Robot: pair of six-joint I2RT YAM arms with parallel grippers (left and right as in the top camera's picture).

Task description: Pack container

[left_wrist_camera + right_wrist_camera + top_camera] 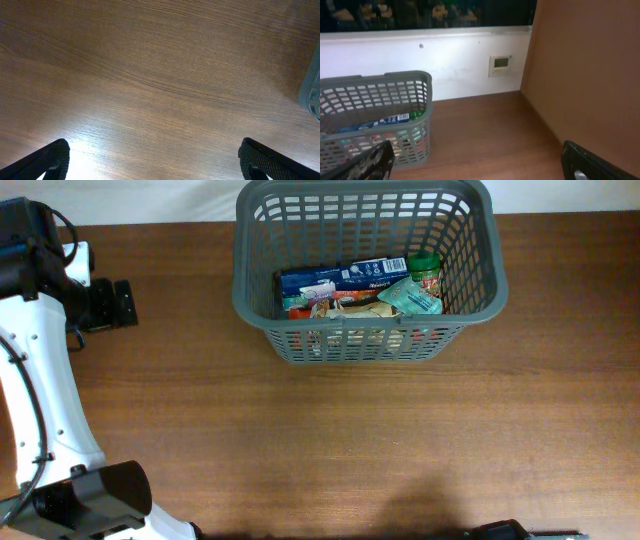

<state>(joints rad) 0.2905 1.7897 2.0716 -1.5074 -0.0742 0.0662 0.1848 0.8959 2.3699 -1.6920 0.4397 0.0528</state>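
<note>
The dark grey slotted container stands at the far middle of the table. It holds a blue box, a green-lidded jar, a teal packet and other groceries. My left gripper is at the far left, apart from the container, open and empty over bare wood; a corner of the container shows at the right edge of the left wrist view. My right gripper is open and empty, with the container at its left.
The white left arm runs along the table's left side. A bit of the right arm shows at the front edge. A white wall with a small panel lies behind the table.
</note>
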